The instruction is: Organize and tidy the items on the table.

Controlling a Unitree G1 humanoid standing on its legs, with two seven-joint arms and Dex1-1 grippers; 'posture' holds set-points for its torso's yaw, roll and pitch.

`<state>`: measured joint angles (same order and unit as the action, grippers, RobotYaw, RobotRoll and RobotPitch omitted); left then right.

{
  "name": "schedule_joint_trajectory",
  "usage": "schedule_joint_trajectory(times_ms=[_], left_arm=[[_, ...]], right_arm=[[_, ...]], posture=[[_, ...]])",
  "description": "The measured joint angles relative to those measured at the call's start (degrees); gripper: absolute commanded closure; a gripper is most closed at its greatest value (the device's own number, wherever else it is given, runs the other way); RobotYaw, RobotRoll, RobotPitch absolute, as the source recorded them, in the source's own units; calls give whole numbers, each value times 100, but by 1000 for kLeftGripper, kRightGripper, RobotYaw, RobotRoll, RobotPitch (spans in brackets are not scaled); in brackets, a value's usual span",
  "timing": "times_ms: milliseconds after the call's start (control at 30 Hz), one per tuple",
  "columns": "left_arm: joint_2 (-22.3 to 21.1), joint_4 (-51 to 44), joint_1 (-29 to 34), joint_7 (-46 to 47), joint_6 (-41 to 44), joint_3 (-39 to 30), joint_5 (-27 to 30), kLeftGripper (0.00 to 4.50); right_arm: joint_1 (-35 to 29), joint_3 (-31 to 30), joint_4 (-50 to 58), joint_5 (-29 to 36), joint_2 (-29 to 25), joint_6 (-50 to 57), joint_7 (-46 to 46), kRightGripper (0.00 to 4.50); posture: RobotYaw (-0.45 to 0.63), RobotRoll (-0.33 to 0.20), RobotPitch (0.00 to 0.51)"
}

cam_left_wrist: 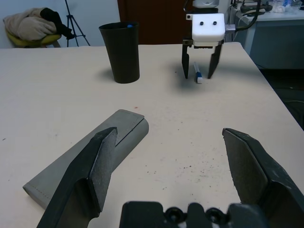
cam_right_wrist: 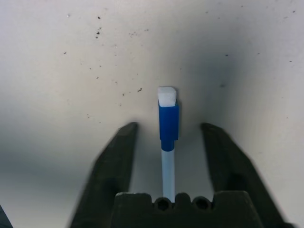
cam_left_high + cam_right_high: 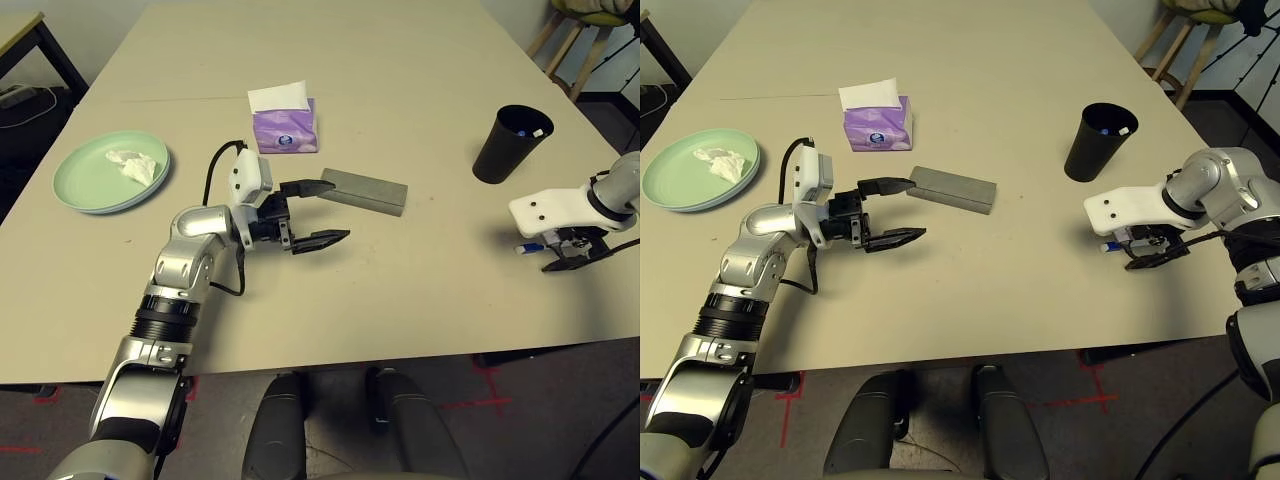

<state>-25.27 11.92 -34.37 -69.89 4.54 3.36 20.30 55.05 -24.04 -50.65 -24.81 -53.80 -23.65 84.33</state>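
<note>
The right gripper (image 2: 167,137) points down at the table (image 3: 400,120) near its right edge, its two fingers straddling a small blue and white marker (image 2: 167,123) that lies flat between them; the jaws stand partly apart with a gap on either side of the marker, not pinching it. The black cup (image 3: 512,143) stands just beyond it. The left gripper (image 3: 318,213) hangs level with its jaws spread wide, holding nothing, one finger over the end of the grey glasses case (image 3: 366,190). Behind sits the purple tissue box (image 3: 284,125), and far left a green plate (image 3: 80,185) carries a crumpled tissue (image 3: 136,165).
</note>
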Motion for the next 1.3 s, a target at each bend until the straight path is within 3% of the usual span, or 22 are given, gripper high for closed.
schedule_joint_trajectory(times_ms=[167, 433, 700, 900, 1100, 1300], left_arm=[[11, 0, 0, -4, -7, 0, 2, 0], [38, 18, -8, -4, -45, 0, 1, 0], [37, 70, -106, -30, -93, 0, 0, 0], [26, 254, -137, -64, -93, -3, -1, 0], [4, 338, -325, -118, -98, -4, -4, 0], [-6, 511, -370, -112, -102, -6, -12, 0]], right_arm=[[35, 9, -18, -2, 23, -1, -32, 4171], [64, 16, -13, 136, 25, 58, 150, 4179], [48, 495, 706, 1294, 118, 1405, 748, 4179], [-1, 1067, 1473, 2056, 356, 2661, 710, 4179], [-229, 1996, 2262, 3230, 825, 3829, 383, 4179], [-656, 3130, 2991, 4206, 1670, 4337, -1107, 4179]], posture=[[137, 0, 208], [129, 0, 194], [116, 0, 179], [103, 0, 169], [93, 0, 154], [83, 0, 133]])
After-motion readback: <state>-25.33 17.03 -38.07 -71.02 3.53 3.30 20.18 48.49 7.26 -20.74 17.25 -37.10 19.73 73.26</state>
